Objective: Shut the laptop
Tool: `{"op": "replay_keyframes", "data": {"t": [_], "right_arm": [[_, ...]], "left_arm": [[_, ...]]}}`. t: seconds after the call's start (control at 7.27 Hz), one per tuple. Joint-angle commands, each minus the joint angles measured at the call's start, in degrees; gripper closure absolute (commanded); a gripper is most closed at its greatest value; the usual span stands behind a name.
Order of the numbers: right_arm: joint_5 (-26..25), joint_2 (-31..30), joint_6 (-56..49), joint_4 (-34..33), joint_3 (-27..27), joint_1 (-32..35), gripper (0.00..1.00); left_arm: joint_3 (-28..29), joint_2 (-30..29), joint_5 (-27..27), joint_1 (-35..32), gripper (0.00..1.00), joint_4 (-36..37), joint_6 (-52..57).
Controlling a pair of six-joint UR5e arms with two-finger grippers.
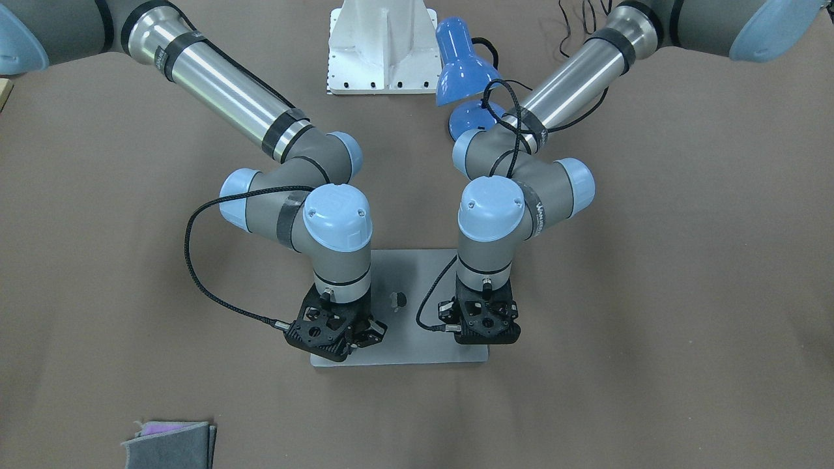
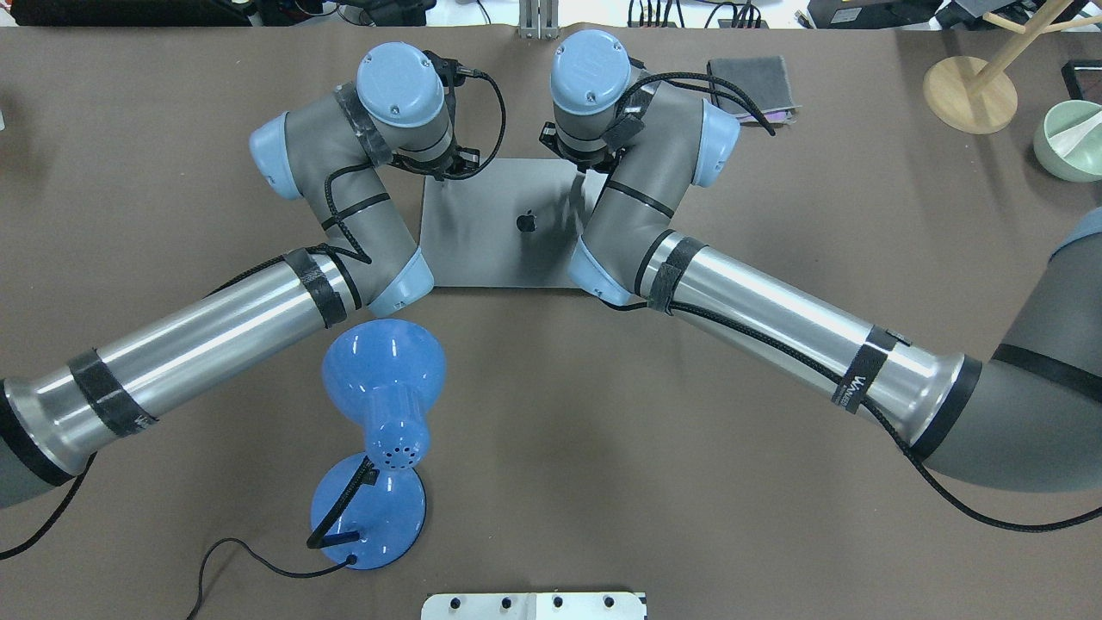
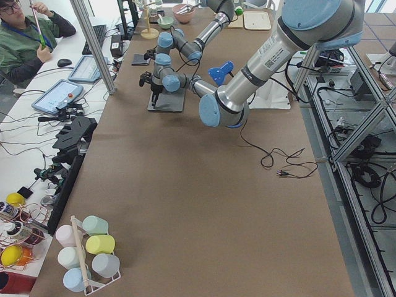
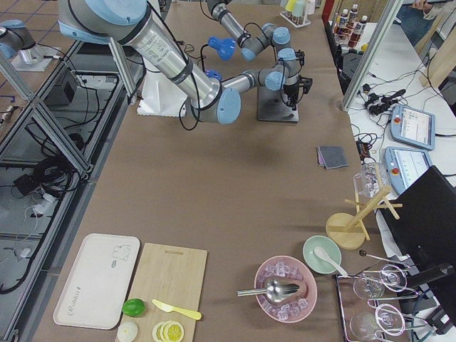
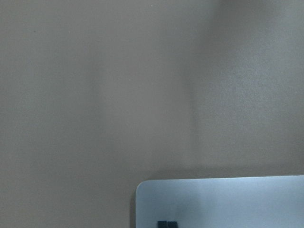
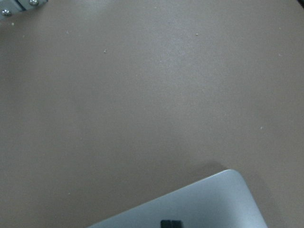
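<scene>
Laptop [image 2: 491,232] and its look first: a slim grey metal slab, folded flat, its lid facing up with a dark apple logo [image 2: 526,222] at the centre. The corners are rounded and the surface is a plain matte grey. It lies on the brown table [image 2: 603,448], directly under both sets of jaws.

The left gripper [image 1: 487,333] points straight down over one corner of the lid, on the edge away from the robot's base. In the left wrist view its fingertips [image 5: 167,223] are two small dark blocks pressed side by side, with nothing between them, right at the lid's surface and just inside the rounded corner.

The right gripper [image 1: 339,335] stands over the other corner of the same edge. Its fingertips [image 6: 171,223] are likewise drawn together on nothing, low on the lid. The logo sits between the two sets of jaws.

A blue lamp [image 2: 379,430] stands on the robot's side of the jaws, well behind them. A folded grey cloth [image 2: 749,82] lies beyond the right jaws, apart from the laptop.
</scene>
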Motion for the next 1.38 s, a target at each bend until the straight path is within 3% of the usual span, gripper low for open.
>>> {"op": "replay_keyframes", "data": {"t": [0.0, 0.14, 0.28, 0.41, 0.55, 0.83, 1.1, 1.24], "right_arm": [[0.4, -0.1, -0.1, -0.2, 1.9, 0.9, 1.0], [2.6, -0.4, -0.4, -0.6, 3.6, 1.9, 0.67], [3.4, -2.0, -0.7, -1.7, 7.1, 2.5, 0.01], [5.8, -7.1, -2.6, -4.9, 15.9, 3.9, 0.0], [9.7, -13.3, -7.4, -10.2, 26.8, 5.8, 0.0], [16.2, -24.3, -17.7, -18.9, 44.7, 11.2, 0.0], [21.2, -37.7, -29.1, -23.5, 58.3, 17.4, 0.0], [24.3, -45.3, -36.8, -24.0, 62.8, 21.5, 0.0]], "left_arm": [[-1.8, 0.0, -0.3, -0.4, 1.0, 0.1, -0.1], [-4.6, 0.1, -1.0, -1.2, 0.65, 0.3, -0.2], [-7.4, 0.8, -2.5, -1.5, 0.02, 0.9, -0.3], [-12.2, 3.1, -4.6, -1.9, 0.02, 2.4, -0.3], [-18.5, 5.7, -10.9, -3.8, 0.02, 7.7, 0.1], [-36.5, 13.2, -15.9, -7.5, 0.02, 21.8, 5.9], [-49.9, 16.9, -18.8, -12.9, 0.02, 37.8, 17.1], [-53.7, 22.7, -20.9, -17.3, 0.02, 38.5, 23.4]]}}
